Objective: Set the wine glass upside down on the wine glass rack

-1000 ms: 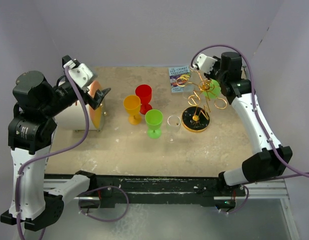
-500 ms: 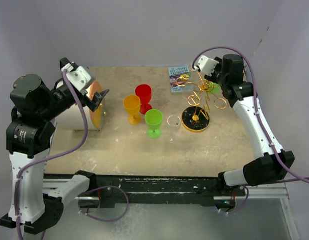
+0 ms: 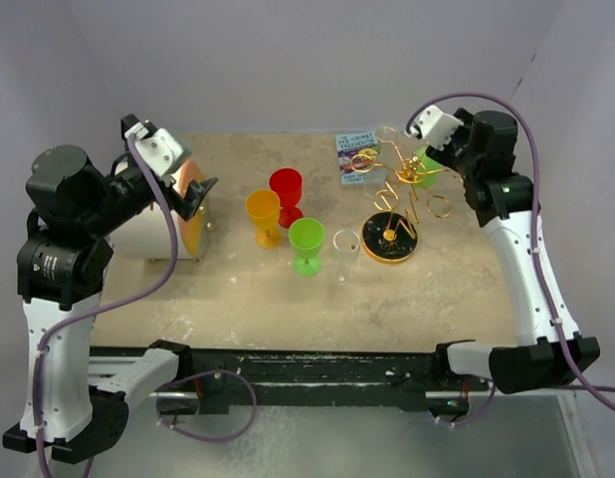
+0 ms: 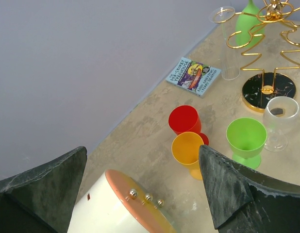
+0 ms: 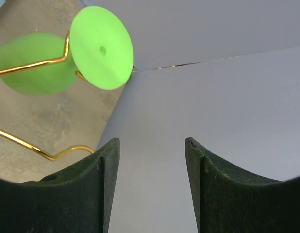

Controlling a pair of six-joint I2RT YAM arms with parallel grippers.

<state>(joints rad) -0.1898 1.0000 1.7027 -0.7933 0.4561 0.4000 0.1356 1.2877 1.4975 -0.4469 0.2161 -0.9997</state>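
While the lime-green plastic wine glass [image 5: 101,46] is hanging foot-up in a looped arm of the gold wire rack with the round black base [image 3: 392,231], we are flagging the main risk. The right tool [image 5: 150,143] is sitting just beside that foot. Any sideways drift on pulling away is likely hooking the wire, rocking the thin stem or shaking the glass out of its loop. A tipping rack is also threatening the clear stemmed glass [image 3: 345,249] standing just beside the base on the sandy table [image 3: 238,299]. We are reading the right tool as spread apart, gripping nothing, touching nothing visible. The left tool [image 4: 142,150] is gaping wide too, empty, hovering above a white drum with an orange lid [image 4: 99,208].
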